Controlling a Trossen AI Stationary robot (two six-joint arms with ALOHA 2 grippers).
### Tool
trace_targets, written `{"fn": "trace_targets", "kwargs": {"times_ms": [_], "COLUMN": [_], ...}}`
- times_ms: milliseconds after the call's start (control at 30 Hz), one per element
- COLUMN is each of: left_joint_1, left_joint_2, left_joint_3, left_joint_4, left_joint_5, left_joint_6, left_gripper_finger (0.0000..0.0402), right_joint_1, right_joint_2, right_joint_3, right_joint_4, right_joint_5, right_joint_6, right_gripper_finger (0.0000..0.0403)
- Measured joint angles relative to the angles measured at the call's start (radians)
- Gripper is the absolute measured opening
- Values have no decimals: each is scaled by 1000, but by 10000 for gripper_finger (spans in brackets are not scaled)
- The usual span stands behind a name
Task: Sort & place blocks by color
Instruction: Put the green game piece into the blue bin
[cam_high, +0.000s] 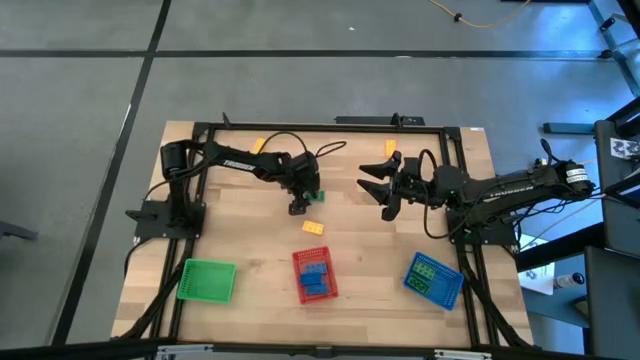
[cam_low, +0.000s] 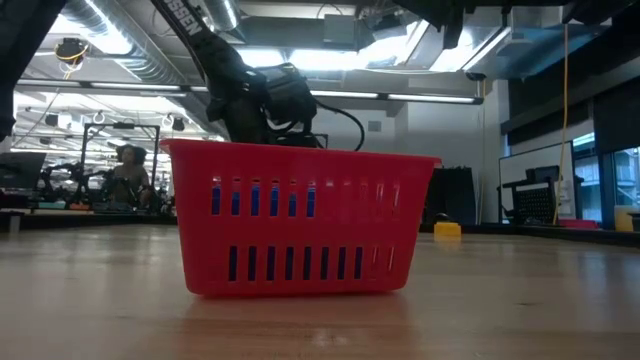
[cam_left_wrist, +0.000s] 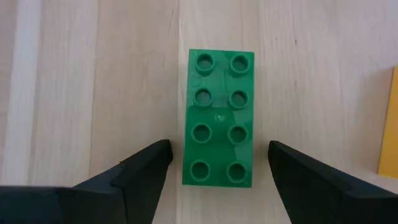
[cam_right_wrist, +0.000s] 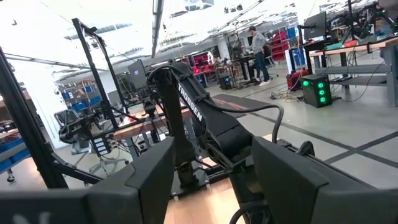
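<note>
A green block (cam_left_wrist: 217, 118) lies flat on the wooden table, studs up, a little left of the table's middle (cam_high: 314, 196). My left gripper (cam_left_wrist: 219, 155) hangs open just over it, pointing steeply down, one finger on each long side of the block, with bare wood showing between fingers and block. A yellow block (cam_high: 315, 228) lies just nearer the front. Two more yellow blocks (cam_high: 258, 145) (cam_high: 390, 148) lie at the far edge. My right gripper (cam_high: 383, 190) waits open, raised above the table right of centre.
Three mesh trays stand along the near edge: a green one (cam_high: 207, 280) on the left, a red one (cam_high: 314, 275) in the middle holding blue blocks, and a blue one (cam_high: 434, 278) on the right holding green blocks. A black frame (cam_high: 320, 127) borders the table.
</note>
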Motion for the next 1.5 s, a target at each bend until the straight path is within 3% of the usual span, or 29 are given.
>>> {"fn": "trace_targets", "kwargs": {"times_ms": [133,333,567,867,1033,1300,1500], "left_joint_1": [6,8,39,59,-35,-234,-297], "left_joint_2": [1,-4,-98,-415,-583,-718,-734], "left_joint_3": [0,-1,-5,-4,-62,-334,-382], "left_joint_4": [-1,-13,-51,-28,196,690,770], "left_joint_5": [11,8,75,154,70,-182,-276], "left_joint_6": [-1,-29,-108,-258,-374,-544,-547], "left_gripper_finger": [235,129,128,128,128,128,128], "right_joint_1": [0,0,0,0,0,0,0], "right_joint_2": [0,0,0,0,0,0,0], "right_joint_3": [0,0,0,0,0,0,0], "right_joint_4": [0,0,1,8,8,7,1], "right_joint_5": [0,0,10,34,34,3,-1], "right_joint_6": [0,-1,-7,-24,-26,-27,-29], "right_gripper_finger": [217,217,217,217,217,217,217]}}
